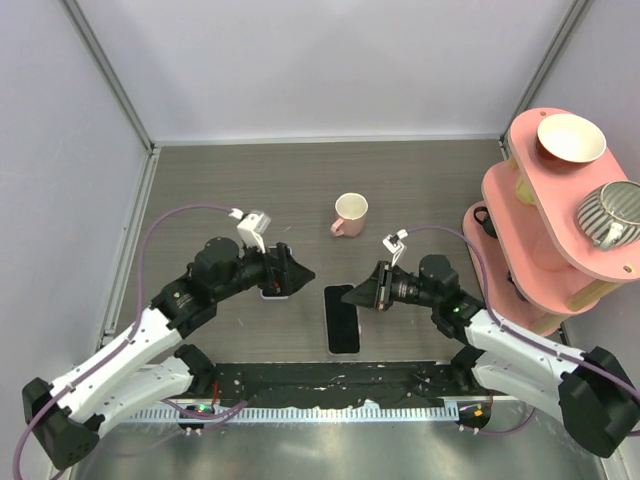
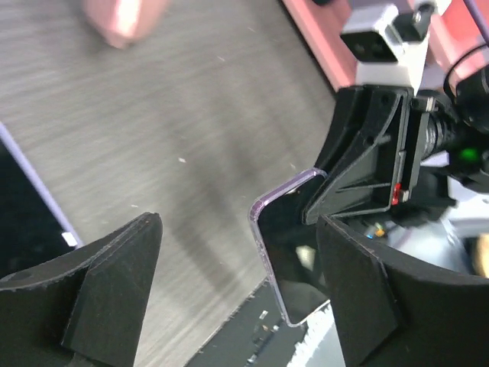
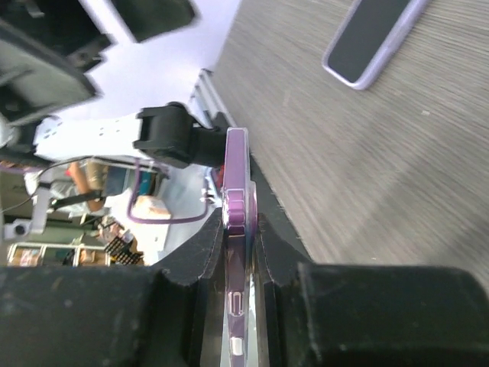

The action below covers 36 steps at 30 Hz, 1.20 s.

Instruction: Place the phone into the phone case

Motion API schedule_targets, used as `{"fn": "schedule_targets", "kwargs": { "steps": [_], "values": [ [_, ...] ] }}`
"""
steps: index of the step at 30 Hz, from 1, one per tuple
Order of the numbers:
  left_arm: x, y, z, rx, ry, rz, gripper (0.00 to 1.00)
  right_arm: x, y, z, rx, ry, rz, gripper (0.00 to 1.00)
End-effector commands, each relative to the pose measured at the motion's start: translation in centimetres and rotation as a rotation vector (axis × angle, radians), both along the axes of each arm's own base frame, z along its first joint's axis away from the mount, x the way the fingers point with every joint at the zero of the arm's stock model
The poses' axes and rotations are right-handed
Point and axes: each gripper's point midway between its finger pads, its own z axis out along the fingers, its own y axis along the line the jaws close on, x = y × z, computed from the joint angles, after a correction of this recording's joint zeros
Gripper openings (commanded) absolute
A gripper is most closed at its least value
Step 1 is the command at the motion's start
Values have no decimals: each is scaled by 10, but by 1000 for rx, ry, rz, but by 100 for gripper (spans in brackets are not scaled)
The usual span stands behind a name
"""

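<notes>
The right end effector [image 1: 360, 292] is clamped on the phone [image 3: 237, 245]. Its two fingers press the flat faces, so the right wrist view shows the phone edge-on, a thin glossy purple strip standing up between them. The phone is held clear of the bench [image 1: 220, 180], with one rounded corner sticking out past the fingertips toward the left arm.

The left end effector [image 1: 303, 272] faces it from the left with its fingers [image 2: 114, 283] spread wide and nothing between them. In the left wrist view the phone's free corner shows in the gap between the fingers. Whether the nearer finger touches it, I cannot tell. From above, the two end effectors are close but apart.

The phone case [image 1: 342, 318] lies flat on the bench, under the left end effector. It is a dark rectangle with a pale lilac rim, its long side running near to far.

Farther back, near the middle of the bench, stands a pink mug [image 1: 349, 212]. At the right edge is a pink three-tier shelf [image 1: 530, 190] carrying a cream bowl [image 1: 571, 138] and a striped cup [image 1: 612, 212].
</notes>
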Motion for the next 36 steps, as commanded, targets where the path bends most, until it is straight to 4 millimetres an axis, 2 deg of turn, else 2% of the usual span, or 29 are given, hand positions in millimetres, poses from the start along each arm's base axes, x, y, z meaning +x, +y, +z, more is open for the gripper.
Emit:
{"fn": "schedule_targets", "kwargs": {
  "steps": [1,3,4,5,7,8,13,14,16,17,18,20,21,22,23,24,25,26,29,30,33,36],
  "values": [
    [30,49,12,115,-134,264,94,35,2,-9,-74,-69,-114,1],
    [34,68,18,112,-162,363,95,46,3,-18,-113,-61,-157,1],
    [36,74,15,116,-162,401,100,55,3,-31,-149,-37,-188,1],
    [37,85,15,121,-164,458,100,61,5,-30,-149,-35,-198,1],
    [35,90,16,119,-161,470,100,73,9,-34,-154,-30,-231,1],
    [32,91,17,122,-156,466,100,80,14,-43,-172,1,-237,1],
    [16,99,34,131,-177,424,100,107,37,-53,-163,29,-238,1],
    [11,103,32,150,-173,412,100,115,43,-48,-151,20,-246,1],
    [3,112,32,178,-186,405,100,126,51,-60,-166,40,-251,1],
    [1,116,31,186,-188,410,100,134,56,-53,-154,27,-253,1],
    [0,120,31,191,-193,421,100,140,58,-64,-176,38,-265,1],
    [-6,127,33,170,-214,435,100,155,64,-61,-182,17,-288,1],
    [-8,128,36,151,-225,435,100,161,64,-74,-218,34,-301,1],
    [-11,130,42,120,-250,436,100,165,67,-78,-229,35,-299,4],
    [-12,132,46,104,-266,439,100,172,73,-72,-221,23,-297,6],
    [-13,134,48,96,-277,444,100,175,75,-76,-227,33,-300,8],
    [-15,138,52,80,-295,460,100,178,76,-88,-248,51,-301,9],
    [-15,140,53,76,-303,465,100,182,79,-86,-246,48,-304,10],
    [-18,142,55,60,-317,467,100,186,75,-99,-282,64,-329,19],
    [-18,143,55,59,-316,469,100,186,74,-101,-292,65,-332,26],
    [-18,141,55,62,-314,461,100,187,71,-107,-337,63,-330,37],
    [-18,139,54,70,-308,451,100,188,70,-113,-377,69,-327,38]
  ]
}}
